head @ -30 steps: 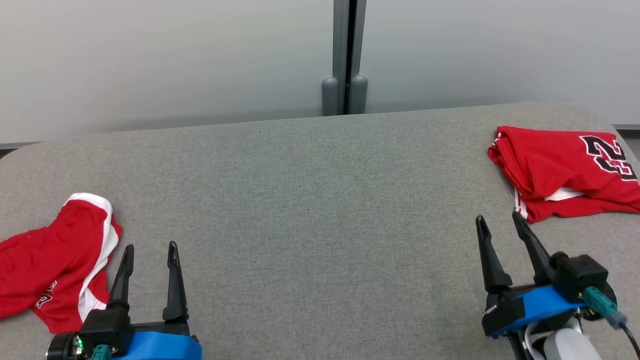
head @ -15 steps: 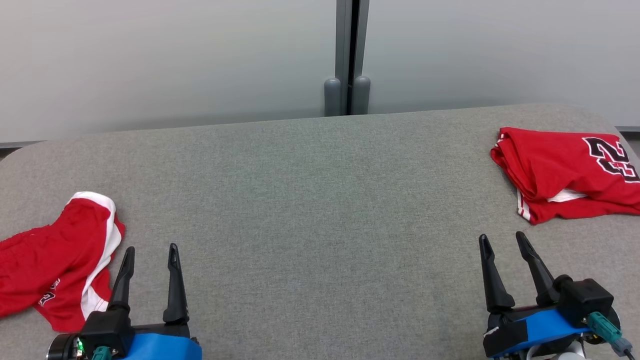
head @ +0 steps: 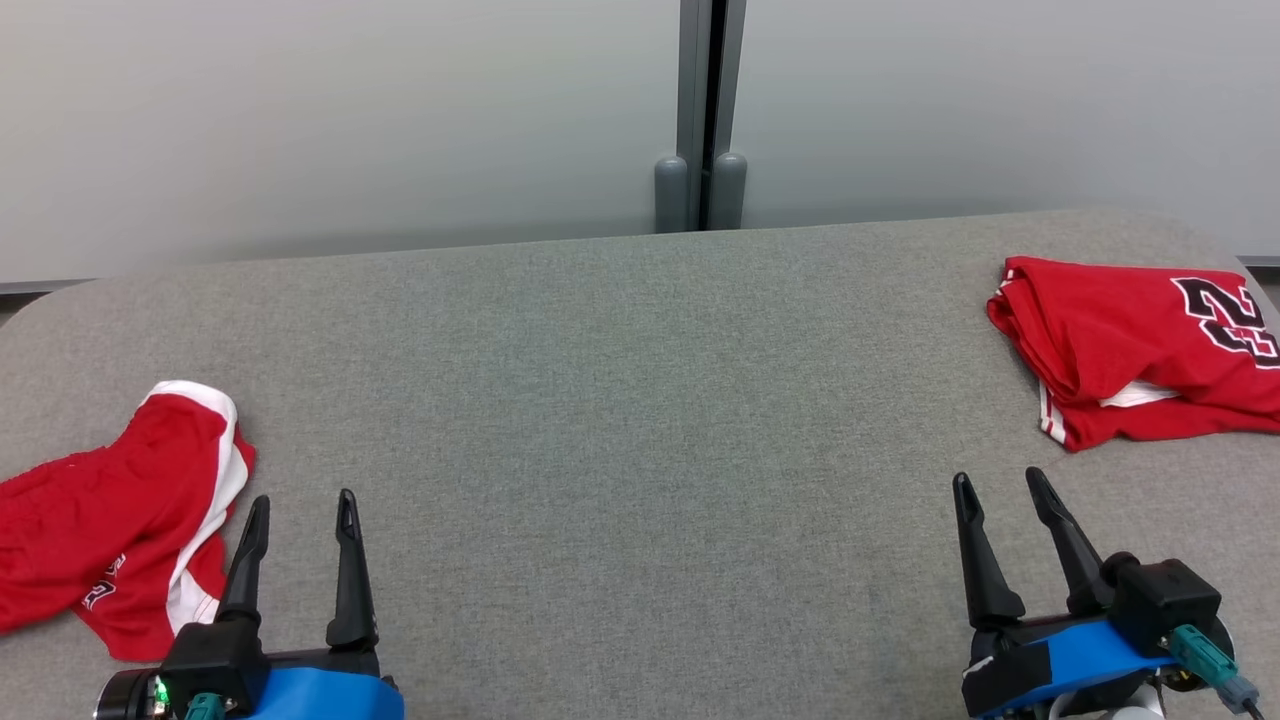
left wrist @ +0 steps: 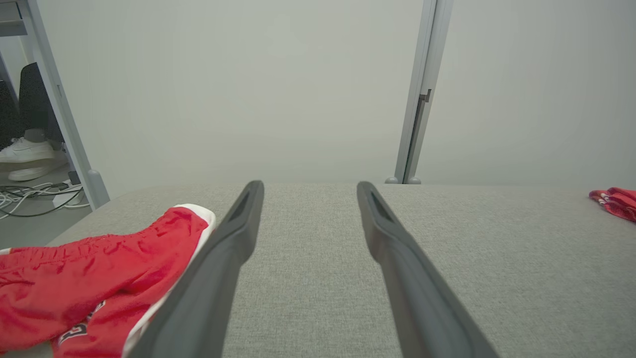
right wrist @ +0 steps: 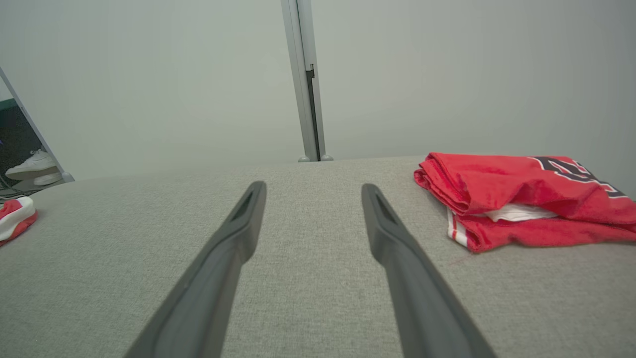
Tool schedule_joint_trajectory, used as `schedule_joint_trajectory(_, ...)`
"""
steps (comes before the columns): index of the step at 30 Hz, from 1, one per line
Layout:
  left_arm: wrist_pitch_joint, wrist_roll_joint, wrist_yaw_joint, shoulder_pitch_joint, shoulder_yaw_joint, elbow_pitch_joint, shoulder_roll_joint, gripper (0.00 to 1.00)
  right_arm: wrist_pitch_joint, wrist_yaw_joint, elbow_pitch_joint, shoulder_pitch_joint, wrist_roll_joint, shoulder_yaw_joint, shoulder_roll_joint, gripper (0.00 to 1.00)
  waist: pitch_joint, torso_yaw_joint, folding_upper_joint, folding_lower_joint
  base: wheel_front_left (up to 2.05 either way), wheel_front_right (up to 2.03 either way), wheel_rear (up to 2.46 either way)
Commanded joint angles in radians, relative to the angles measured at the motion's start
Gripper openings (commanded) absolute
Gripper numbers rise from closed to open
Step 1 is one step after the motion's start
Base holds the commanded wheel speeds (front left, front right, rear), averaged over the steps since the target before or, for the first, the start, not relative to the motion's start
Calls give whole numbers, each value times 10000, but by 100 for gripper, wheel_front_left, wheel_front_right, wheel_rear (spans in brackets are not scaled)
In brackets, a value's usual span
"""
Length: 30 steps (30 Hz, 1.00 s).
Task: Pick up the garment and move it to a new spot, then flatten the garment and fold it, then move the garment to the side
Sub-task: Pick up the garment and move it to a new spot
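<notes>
On the grey table (head: 620, 400), a folded red jersey (head: 1120, 340) is laid at the right edge and crumpled red shorts (head: 110, 520) at the left. The right gripper (head: 998, 478) has been drawn back from the jersey, spread and empty. The left gripper (head: 303, 498), also spread, is held beside the shorts, which are judged next.

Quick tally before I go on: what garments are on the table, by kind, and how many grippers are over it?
Folded red jersey: 1
Crumpled red shorts: 1
Grippers: 2, the left gripper and the right gripper, both with fingers open and empty
Total: 4
</notes>
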Motion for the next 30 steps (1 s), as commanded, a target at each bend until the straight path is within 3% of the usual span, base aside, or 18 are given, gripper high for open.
schedule_joint_trajectory(1, -25, -13, 36, -86, 33, 24, -15, 100, -31, 2, 35, 3, 13, -6, 18, 100, -7, -5, 0, -1, 0, 0, 0)
schedule_joint_trajectory(16, -25, -37, 87, -56, 50, -2, -15, 100, -31, 2, 69, 20, -25, 80, 16, 100, -7, 216, 0, -1, 0, 0, 0)
schedule_joint_trajectory(30, -25, -4, 122, 41, 376, -1, -14, 100, -31, 2, 176, -82, 47, 314, 12, 100, 85, 1154, 0, -1, 0, 0, 0)
